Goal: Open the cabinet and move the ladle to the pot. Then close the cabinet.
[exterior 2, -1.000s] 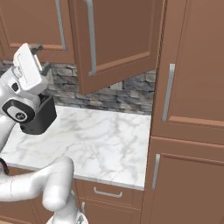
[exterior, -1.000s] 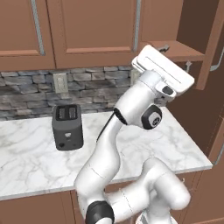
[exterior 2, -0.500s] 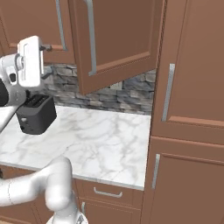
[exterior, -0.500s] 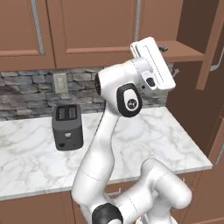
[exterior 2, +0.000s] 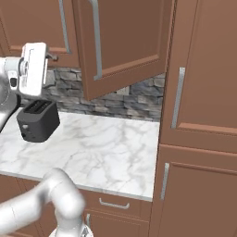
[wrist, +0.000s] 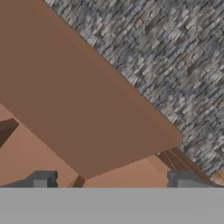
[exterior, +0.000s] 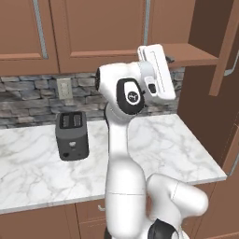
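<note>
— What colour is the cabinet (exterior 2: 120,41)?
— Warm reddish-brown wood, with silver-grey bar handles (exterior 2: 96,39). Seen from the hand, its underside (wrist: 83,109) is a flat mid-brown.
— And the wall behind?
— The backsplash (exterior: 28,100) is rough stone in mixed greys, darker and lighter pieces with a few brownish flecks. A pale beige outlet plate (exterior: 63,87) sits on it.
— The surface?
— The surface (exterior 2: 106,148) is white marble with soft grey veining.
— The toaster?
— The toaster (exterior: 72,135) is dark charcoal, nearly black.
— The robot?
— The arm (exterior: 123,163) is glossy white with dark grey joint discs. The fingers (wrist: 41,179) are dark grey with lighter grey tips.
</note>
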